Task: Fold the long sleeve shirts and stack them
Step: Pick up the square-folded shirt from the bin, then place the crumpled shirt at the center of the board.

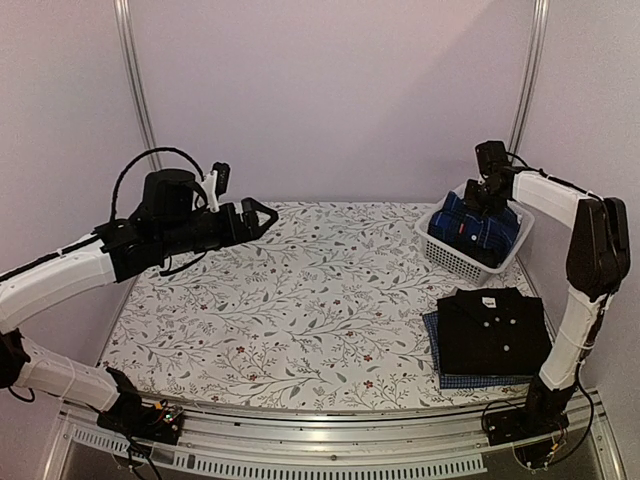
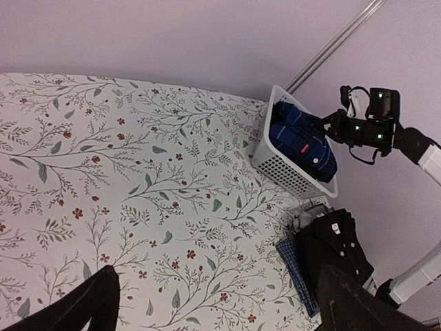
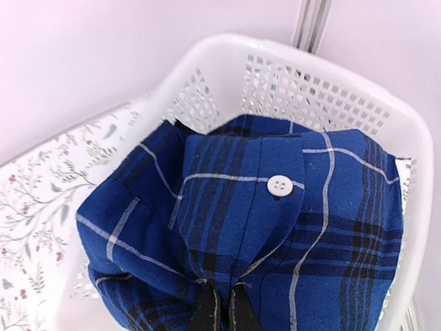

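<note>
1. Two arms on show. Over on the left, the left gripper [image 1: 262, 216] hangs above the table [image 1: 300, 290], jaws spread wide, nothing in them, well apart from any cloth.
2. Moving to the middle, the floral cover looks like the natural place to spread a shirt for folding.
3. At the far right corner sits the basket [image 1: 440, 255], and bunched inside it is the plaid shirt [image 1: 480, 225]. From the wrist view, one white button [image 3: 279, 185] faces up on a flap.
4. Down in there is the right gripper [image 3: 222, 307], fingers clenched on a ridge of the plaid. It looks like a thin pinch, and I can't tell how many layers it has.
5. So the job in hand, I'd say, is the lift-out. Best done straight up and slowly until the cloth is over the rim, because that light basket could tip or drag along. After that, carry the shirt across to the middle, where the open left gripper can take a second corner and pull it flat.
6. Nearest on the right, the black shirt [image 1: 492, 330] lies folded on the check shirt [image 1: 480, 381], whose edges peek out at the left and near sides. That makes two stacked and at least one to go by my reckoning, so swing the plaid wide of that pile.
</note>
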Motion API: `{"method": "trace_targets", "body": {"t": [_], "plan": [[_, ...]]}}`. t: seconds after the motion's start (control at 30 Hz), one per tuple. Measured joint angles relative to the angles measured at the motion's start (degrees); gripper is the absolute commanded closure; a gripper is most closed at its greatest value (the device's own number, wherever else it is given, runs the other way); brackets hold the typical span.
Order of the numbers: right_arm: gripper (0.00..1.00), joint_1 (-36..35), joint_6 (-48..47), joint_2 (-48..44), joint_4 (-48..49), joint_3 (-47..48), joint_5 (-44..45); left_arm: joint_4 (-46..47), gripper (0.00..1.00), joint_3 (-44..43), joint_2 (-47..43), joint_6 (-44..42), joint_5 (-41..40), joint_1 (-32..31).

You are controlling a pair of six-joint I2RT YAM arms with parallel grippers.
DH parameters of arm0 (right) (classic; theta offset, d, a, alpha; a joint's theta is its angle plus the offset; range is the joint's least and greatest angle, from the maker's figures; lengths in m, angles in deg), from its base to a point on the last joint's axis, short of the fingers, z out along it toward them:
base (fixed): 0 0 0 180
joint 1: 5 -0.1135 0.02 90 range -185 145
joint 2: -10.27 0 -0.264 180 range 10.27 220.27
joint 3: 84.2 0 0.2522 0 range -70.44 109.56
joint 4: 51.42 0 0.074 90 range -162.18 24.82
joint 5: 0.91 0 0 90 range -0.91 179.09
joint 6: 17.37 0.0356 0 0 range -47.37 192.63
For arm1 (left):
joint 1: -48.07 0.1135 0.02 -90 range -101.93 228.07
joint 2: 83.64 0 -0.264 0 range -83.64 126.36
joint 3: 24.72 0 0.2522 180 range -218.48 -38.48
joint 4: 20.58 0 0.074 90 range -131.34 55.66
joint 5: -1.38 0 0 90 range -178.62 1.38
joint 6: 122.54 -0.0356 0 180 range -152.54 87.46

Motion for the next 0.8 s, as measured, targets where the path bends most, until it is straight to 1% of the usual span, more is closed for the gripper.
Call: {"method": "trace_targets", "body": {"t": [0.13,0.53,0.73,0.8], "plan": [[1.00,-3.34,-0.22,-5.70,-0.04,1.11,1.66,1.22,0.00,0.00,-0.48,-0.37,0.26,0.11],[1.00,-18.73,-4.48,-18.03,0.57,10.08,3.85,0.98,0.00,-0.04,-1.70,-2.84,1.88,0.55],[1.00,-30.42,-7.26,-18.97,1.31,15.76,3.13,0.98,0.00,-0.04,-3.63,-3.41,2.69,0.74],[1.00,-36.28,-8.81,-18.95,2.25,17.81,3.23,0.96,0.00,-0.04,-4.20,-3.72,2.99,0.79]]}}
